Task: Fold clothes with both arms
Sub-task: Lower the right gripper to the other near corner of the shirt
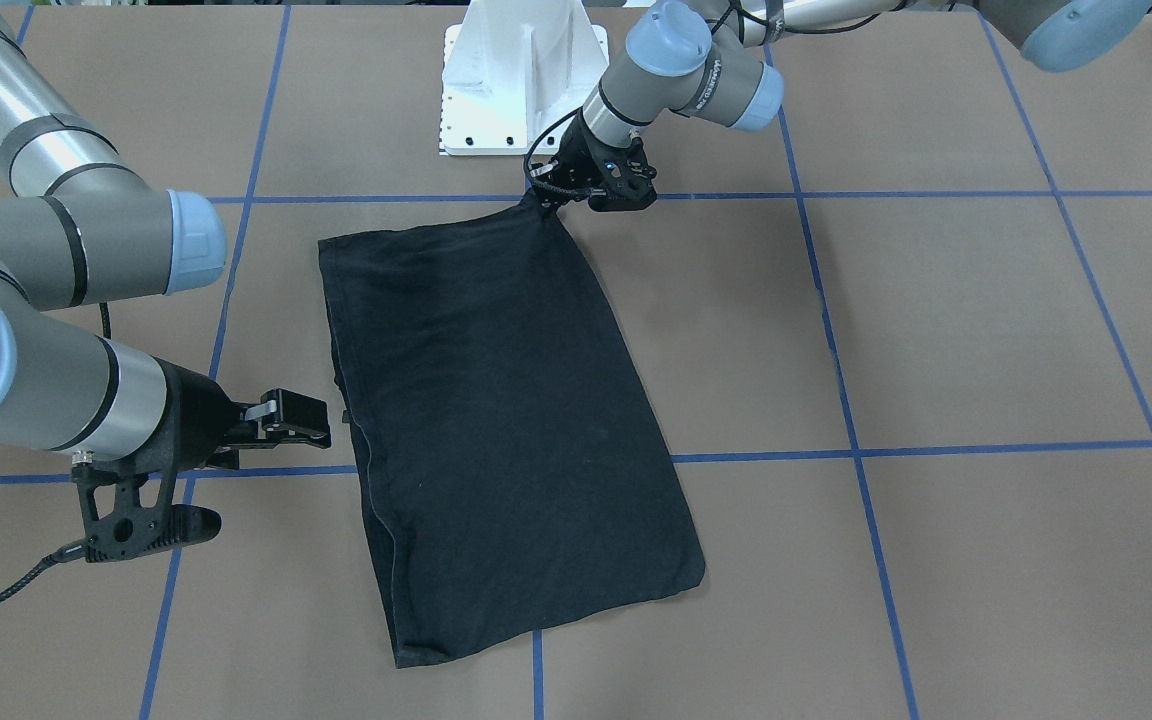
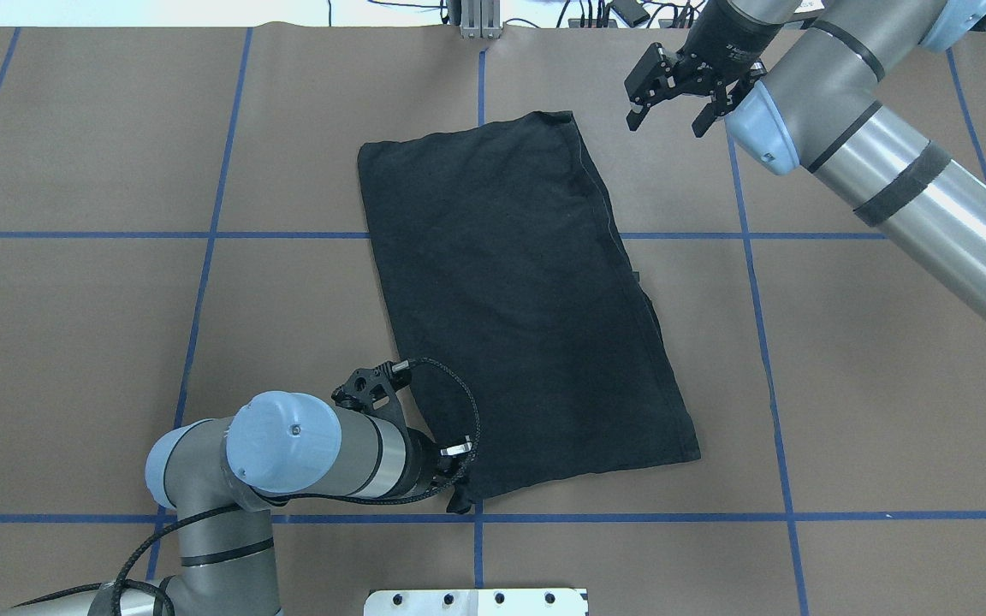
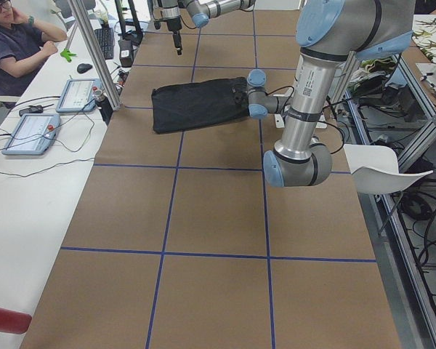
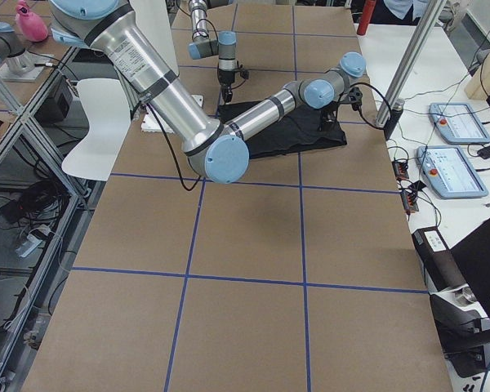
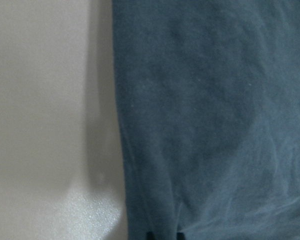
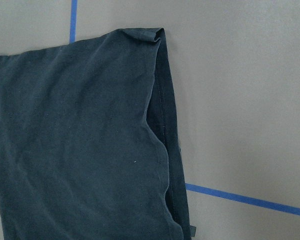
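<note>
T-shirt (image 1: 506,400) corner sits apparently pinched in left fingers (image 1: 550,197); right fingers (image 2: 637,109) spread apart; arm lettering (image 1: 713,80) unreadable.

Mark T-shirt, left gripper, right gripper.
T-shirt (image 2: 519,299): overhead exterior, middle of the folded cloth.
left gripper (image 1: 544,199): exterior front-facing, fingertips pinching the T-shirt's corner.
right gripper (image 2: 666,122): overhead exterior, midway between its open fingertips.

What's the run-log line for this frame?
T-shirt: folded, flat | left arm: jaws pinching robot-side corner | right arm: jaws open, off shirt
</note>
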You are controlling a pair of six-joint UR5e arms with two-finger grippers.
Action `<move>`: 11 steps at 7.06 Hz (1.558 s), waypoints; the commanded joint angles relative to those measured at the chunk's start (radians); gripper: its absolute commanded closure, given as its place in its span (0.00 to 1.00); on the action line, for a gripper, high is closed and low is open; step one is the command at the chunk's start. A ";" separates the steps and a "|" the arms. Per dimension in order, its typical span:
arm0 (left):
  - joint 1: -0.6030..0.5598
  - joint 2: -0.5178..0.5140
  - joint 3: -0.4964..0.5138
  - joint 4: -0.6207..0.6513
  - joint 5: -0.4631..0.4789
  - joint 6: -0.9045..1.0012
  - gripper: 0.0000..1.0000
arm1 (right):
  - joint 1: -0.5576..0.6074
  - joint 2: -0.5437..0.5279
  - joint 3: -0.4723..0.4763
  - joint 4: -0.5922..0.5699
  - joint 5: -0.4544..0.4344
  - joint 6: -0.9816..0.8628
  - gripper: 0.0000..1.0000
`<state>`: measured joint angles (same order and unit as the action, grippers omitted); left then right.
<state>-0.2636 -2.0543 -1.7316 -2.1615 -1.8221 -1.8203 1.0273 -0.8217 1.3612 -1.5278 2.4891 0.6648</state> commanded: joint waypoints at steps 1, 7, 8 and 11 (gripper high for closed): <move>-0.043 0.061 -0.072 0.032 -0.071 0.022 1.00 | -0.059 -0.002 0.019 0.005 -0.050 0.094 0.00; -0.052 0.174 -0.149 0.035 -0.072 0.070 1.00 | -0.352 -0.255 0.232 0.472 -0.241 0.760 0.00; -0.052 0.174 -0.149 0.035 -0.074 0.070 1.00 | -0.416 -0.320 0.313 0.463 -0.292 0.782 0.00; -0.051 0.174 -0.161 0.035 -0.081 0.067 1.00 | -0.473 -0.409 0.397 0.413 -0.321 0.786 0.00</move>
<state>-0.3150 -1.8800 -1.8851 -2.1261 -1.8979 -1.7520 0.5769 -1.2063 1.7295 -1.0801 2.1813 1.4489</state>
